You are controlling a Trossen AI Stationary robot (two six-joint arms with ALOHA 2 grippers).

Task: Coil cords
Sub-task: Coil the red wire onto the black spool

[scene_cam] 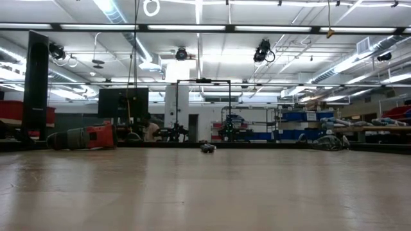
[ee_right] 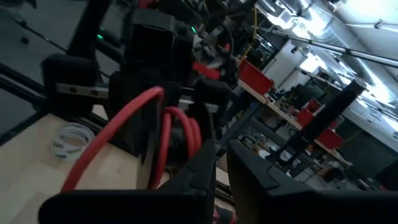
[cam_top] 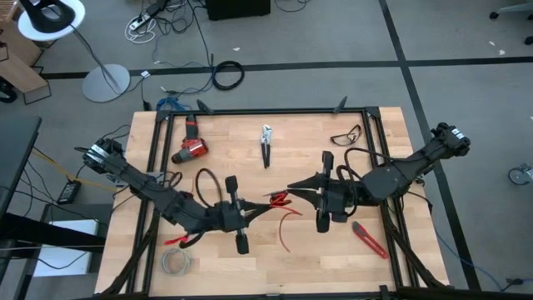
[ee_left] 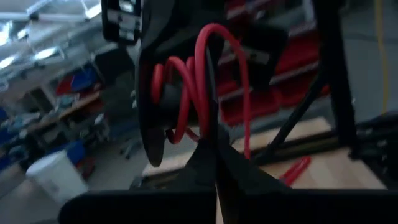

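The thin red wire (cam_top: 280, 199) is bunched in a few loops in the air over the middle of the table, between my two gripper tips. Its loose tail (cam_top: 286, 232) curves down toward the table's near edge. My left gripper (cam_top: 268, 204) comes from the table's left and is shut on the wire. My right gripper (cam_top: 291, 189) comes from the right, tip to tip with the left, its fingers close together at the loops. The loops show in the left wrist view (ee_left: 199, 87) and in the right wrist view (ee_right: 177, 134). The low view shows neither gripper nor the wire. My left gripper pinches a strand of the red wire (ee_left: 208, 127) between its two fingertips, which point about level from the table's left. The loops stand up beyond the tips, clear of the table. My right gripper meets the loops (ee_right: 186, 146) from the table's right, fingers about level. Its own fingers hide the place of contact, so the strand it is about to grip cannot be told.
On the table lie a red drill (cam_top: 190, 148), pliers (cam_top: 266, 143), safety glasses (cam_top: 346, 133), a red utility knife (cam_top: 368, 239), a pale grey wire bundle (cam_top: 175, 262) and a black cable (cam_top: 208, 185). A black frame (cam_top: 266, 111) rims the table.
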